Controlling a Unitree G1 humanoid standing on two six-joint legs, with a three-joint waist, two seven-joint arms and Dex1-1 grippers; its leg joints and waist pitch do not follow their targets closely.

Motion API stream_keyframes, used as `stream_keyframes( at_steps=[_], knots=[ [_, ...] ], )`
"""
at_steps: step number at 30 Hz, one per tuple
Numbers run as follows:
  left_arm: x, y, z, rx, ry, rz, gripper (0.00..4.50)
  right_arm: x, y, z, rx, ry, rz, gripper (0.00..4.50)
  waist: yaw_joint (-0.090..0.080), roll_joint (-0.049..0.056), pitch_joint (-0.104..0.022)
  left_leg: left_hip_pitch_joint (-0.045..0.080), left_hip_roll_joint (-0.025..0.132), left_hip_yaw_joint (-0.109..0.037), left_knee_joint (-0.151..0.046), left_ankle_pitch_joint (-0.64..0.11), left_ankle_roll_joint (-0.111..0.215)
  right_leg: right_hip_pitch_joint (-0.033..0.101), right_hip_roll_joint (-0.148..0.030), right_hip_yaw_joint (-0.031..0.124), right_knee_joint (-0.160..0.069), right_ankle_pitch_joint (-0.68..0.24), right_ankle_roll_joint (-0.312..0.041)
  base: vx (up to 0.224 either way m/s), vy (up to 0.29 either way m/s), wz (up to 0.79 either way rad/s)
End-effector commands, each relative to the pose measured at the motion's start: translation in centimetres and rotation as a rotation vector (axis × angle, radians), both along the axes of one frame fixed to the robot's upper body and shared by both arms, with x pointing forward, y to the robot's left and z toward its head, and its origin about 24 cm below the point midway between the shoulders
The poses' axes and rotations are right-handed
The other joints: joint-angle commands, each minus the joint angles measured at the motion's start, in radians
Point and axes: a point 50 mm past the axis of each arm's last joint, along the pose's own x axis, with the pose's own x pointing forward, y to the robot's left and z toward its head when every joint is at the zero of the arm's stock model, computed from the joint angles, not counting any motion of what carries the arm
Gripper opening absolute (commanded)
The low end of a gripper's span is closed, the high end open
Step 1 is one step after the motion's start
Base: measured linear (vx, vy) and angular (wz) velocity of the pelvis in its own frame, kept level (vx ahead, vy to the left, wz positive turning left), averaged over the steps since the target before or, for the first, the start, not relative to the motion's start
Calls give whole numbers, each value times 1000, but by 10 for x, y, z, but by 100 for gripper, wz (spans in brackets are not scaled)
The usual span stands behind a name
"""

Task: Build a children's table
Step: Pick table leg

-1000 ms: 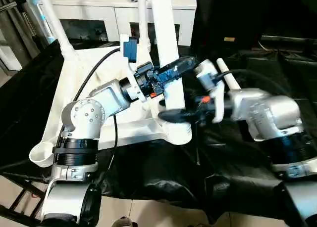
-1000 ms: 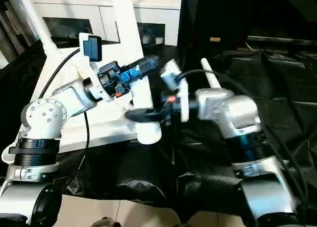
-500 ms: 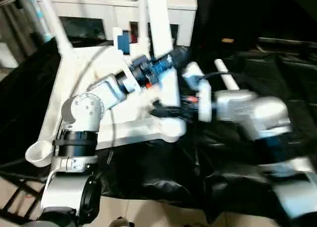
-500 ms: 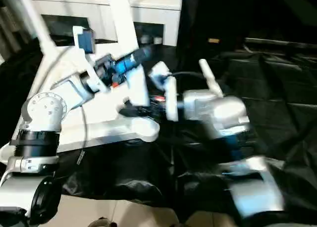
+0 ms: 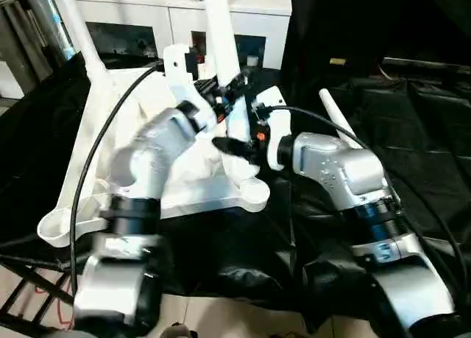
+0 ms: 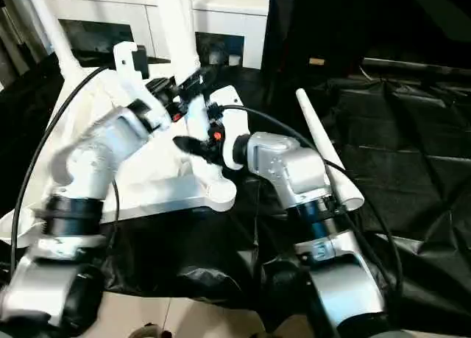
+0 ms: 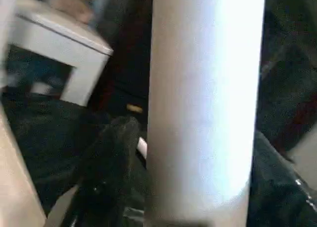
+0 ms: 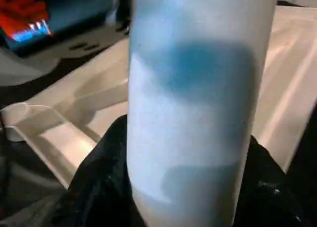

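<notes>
The children's table top (image 5: 193, 195) lies upside down on the black-draped work table. One white leg (image 5: 221, 29) stands upright in its near right corner socket (image 5: 254, 194). My left gripper (image 5: 229, 85) is open around this leg, with a black finger (image 7: 109, 162) on each side of the tube (image 7: 203, 103). Lower down, just above the socket, my right gripper (image 5: 234, 145) is shut on the same leg (image 8: 193, 103). A second leg (image 5: 77, 29) stands at the far left corner. A loose leg (image 6: 324, 154) lies on the cloth to the right.
A white glass-door cabinet (image 5: 147, 18) stands behind the work table. Crumpled black cloth (image 5: 412, 117) covers the table's right half. The near left corner socket (image 5: 55, 231) overhangs the table's front edge, with a black frame (image 5: 29, 294) and the floor below it.
My left gripper has slid farther up the standing leg and spread its fingers. My right gripper has closed on the leg low down. The head view has barely shifted.
</notes>
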Motion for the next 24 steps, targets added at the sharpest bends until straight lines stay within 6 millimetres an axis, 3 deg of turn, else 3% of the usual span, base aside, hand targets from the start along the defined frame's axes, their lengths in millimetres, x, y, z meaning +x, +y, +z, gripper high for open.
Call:
stream_keyframes(
  at_steps=[1,3,4,5,8,9,10,11,15,18,19,21,22,23,24],
  knots=[
    [7,29,-3,-5,37,208,255,-10,26,31,87,-137,128,196,0,-6,-85,11,12,4,-67,-113,-3,72,-56,51,-69,-165,-148,0,0,0],
    [10,29,4,-7,13,198,246,-8,27,33,87,-149,135,196,1,-8,-84,12,11,4,-67,-119,-2,70,-56,50,-72,-184,-139,0,0,0],
    [11,27,6,-1,1,167,223,-8,28,33,94,-141,152,231,1,-2,-85,13,10,4,-67,-121,-5,68,-55,50,-72,-187,-135,0,0,0],
    [11,24,7,-2,-12,127,215,-8,28,33,98,-130,164,251,2,11,-84,15,10,1,-68,-127,-10,67,-54,50,-70,-185,-137,0,0,0],
    [9,15,9,-63,-18,5,200,-6,20,31,103,-99,186,271,1,4,-84,13,8,1,-68,-139,-8,72,-53,50,-71,-164,-142,0,0,0],
    [6,10,11,-114,-22,-74,191,-6,12,30,103,-71,208,301,-2,17,-84,14,8,2,-66,-138,-10,70,-50,49,-71,-137,-155,0,0,0],
    [5,8,12,-139,-26,-109,191,-6,8,29,103,-54,222,301,2,14,-89,17,9,2,-64,-131,-5,72,-50,50,-64,-99,-173,0,0,0],
    [0,4,13,-203,-64,-248,189,-8,-8,32,164,5,294,309,1,21,-88,18,7,2,-62,-128,7,72,-48,49,-65,-77,-189,0,0,0],
    [-6,3,14,-247,-121,-407,188,-12,-26,40,238,35,394,339,9,16,-92,14,10,2,-60,-109,37,79,-49,47,-56,-18,-231,0,0,0],
    [-19,4,14,-244,-188,-640,188,-27,-41,42,223,45,604,353,13,21,-91,12,11,2,-58,-108,48,82,-50,45,-53,-14,-244,0,0,0],
    [-24,3,14,-225,-204,-696,188,-28,-44,41,216,66,631,353,11,19,-88,12,11,3,-60,-126,57,82,-50,44,-57,-41,-247,0,0,0],
    [-30,2,16,-236,-227,-769,188,-29,-46,36,200,93,652,353,9,14,-86,9,12,4,-60,-144,50,83,-53,44,-61,-86,-247,0,0,0],
    [-32,1,18,-246,-241,-788,188,-28,-47,33,192,114,655,353,8,6,-84,11,12,5,-60,-152,44,80,-55,44,-63,-135,-240,0,0,0],
    [-33,1,19,-254,-249,-798,188,-28,-48,31,188,128,655,353,9,6,-82,13,13,6,-59,-157,37,77,-56,46,-69,-182,-230,0,0,0],
    [-33,1,22,-266,-267,-817,187,-28,-48,27,174,158,673,353,9,-5,-82,13,13,7,-60,-159,36,78,-56,46,-73,-201,-223,0,0,0]
  ],
)
